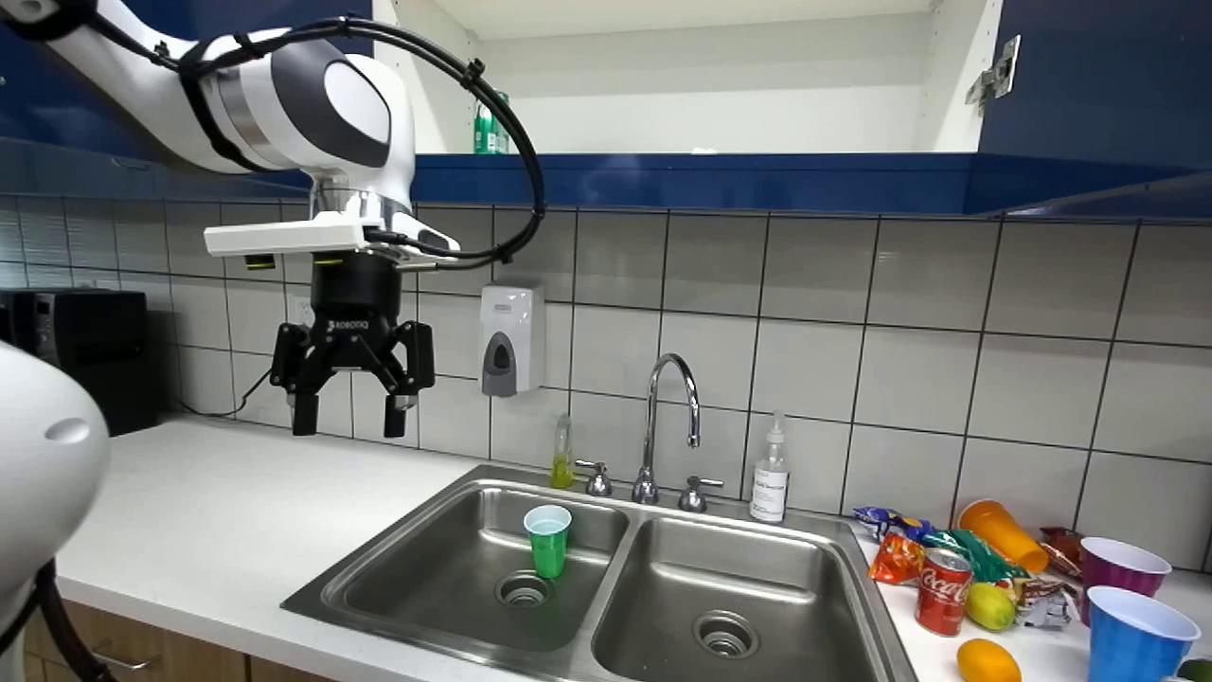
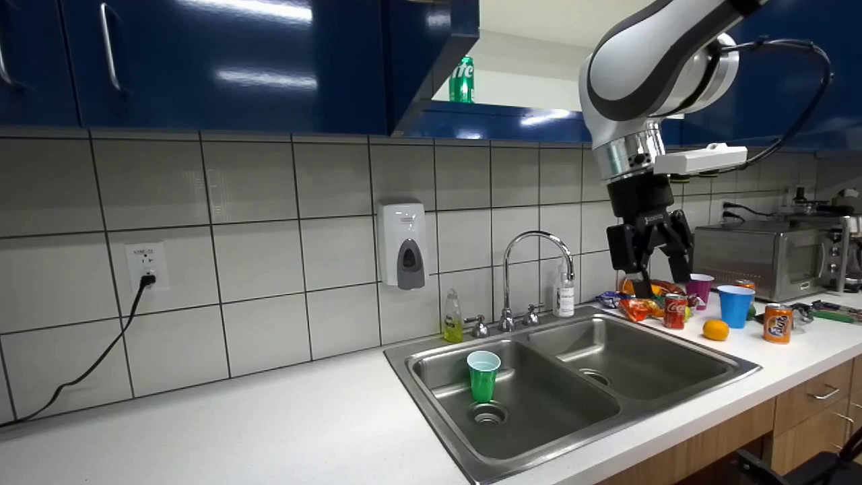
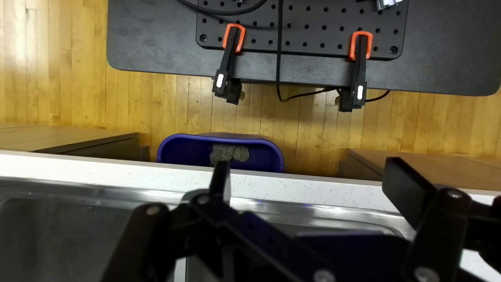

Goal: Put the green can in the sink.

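— Where is the green can (image 2: pixel 462 79)?

— Upright in the open cupboard (image 1: pixel 701 57), higher than the sink (image 2: pixel 539 397) and well apart from me. My fingers (image 1: pixel 305 415) hang spread wide, tips down, with air between them.

— And the containers?

— The basin (image 1: pixel 436 583) nearer the soap (image 1: pixel 561 472) holds a green cup (image 1: pixel 547 549), pale inside, standing beside the drain (image 1: pixel 524 589). In the wrist view, past the edge of the counter (image 2: pixel 256 438), a blue bin (image 3: pixel 186 150) holds something grey and crumpled.

— What else surrounds you?

— On the counter, at the sink's other end: snack bags (image 1: pixel 897 559), a Coke (image 1: pixel 944 592), a Fanta (image 2: pixel 778 323), an orange (image 2: pixel 715 329), a yellow-green fruit (image 1: pixel 990 606), a blue cup (image 1: pixel 1136 635) and a purple cup (image 1: pixel 1113 576), both upright, and an orange cup (image 1: pixel 1004 535), tipped. The faucet (image 1: pixel 649 455) rises from the back rim between the soap and a pump bottle (image 1: pixel 770 481).

— What stands in the way?

— In an exterior view an open door (image 2: pixel 431 54) juts out close beside the can; in an exterior view my cable (image 1: pixel 539 189) loops across the cupboard's mouth, passing near the can.
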Action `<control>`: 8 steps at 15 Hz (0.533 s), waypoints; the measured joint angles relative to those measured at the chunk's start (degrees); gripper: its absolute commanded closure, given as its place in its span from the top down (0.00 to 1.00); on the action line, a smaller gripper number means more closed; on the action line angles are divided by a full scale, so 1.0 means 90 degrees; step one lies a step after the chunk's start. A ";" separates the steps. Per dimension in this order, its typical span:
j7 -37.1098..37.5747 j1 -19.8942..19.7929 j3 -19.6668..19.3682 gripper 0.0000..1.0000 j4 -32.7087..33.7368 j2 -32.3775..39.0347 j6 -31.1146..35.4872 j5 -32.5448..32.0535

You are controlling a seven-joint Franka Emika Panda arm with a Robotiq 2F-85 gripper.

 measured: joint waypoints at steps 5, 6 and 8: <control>0.0000 0.0011 -0.0003 1.00 0.0073 0.0005 0.0008 0.0000; 0.0000 0.0033 -0.0001 1.00 0.0127 -0.0011 0.0008 0.0002; 0.0000 0.0098 0.0014 1.00 0.0264 -0.0073 0.0008 0.0007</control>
